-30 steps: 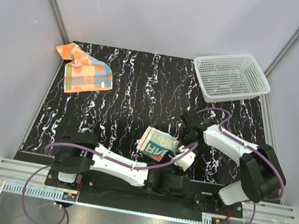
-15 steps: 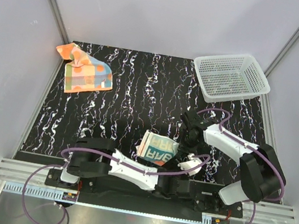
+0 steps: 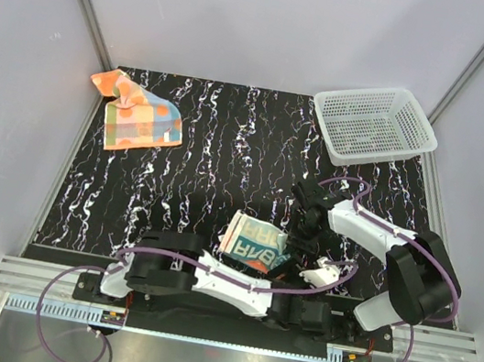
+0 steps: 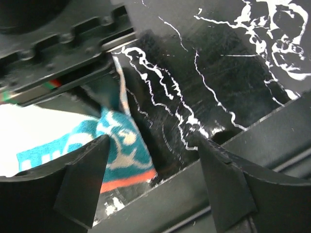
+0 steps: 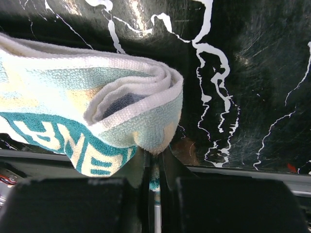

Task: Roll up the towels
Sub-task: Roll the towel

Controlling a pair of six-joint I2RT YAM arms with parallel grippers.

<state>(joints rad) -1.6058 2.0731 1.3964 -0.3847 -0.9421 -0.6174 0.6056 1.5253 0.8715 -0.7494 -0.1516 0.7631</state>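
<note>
Black table [image 3: 218,158] veined with white marbling, boxed in by pale grey walls [image 3: 278,20] with metal rails running up the corners. A white mesh basket [image 3: 374,124] sits at the far right corner. The orange patched towel [image 3: 135,114] lies crumpled at the far left corner, well apart from both arms. The cream towel [image 3: 255,242] with teal lettering lies near the near edge, about mid-table, between the two arms and loosely rolled; the right wrist view shows its end curled over on itself in a soft loop. The right gripper [image 5: 154,165] is at this towel's right end with its jaws pressed together, a thin strip of the cloth's edge pinched in the narrow slit between them. The left gripper [image 4: 153,141] sits low over the table just beside the same end of the towel, fingers [image 4: 82,179] spread wide. Its wrist view shows the towel's teal and orange corner lying against the inside of one finger and bare marbled table across the rest of the gap; nothing is clamped there.
</note>
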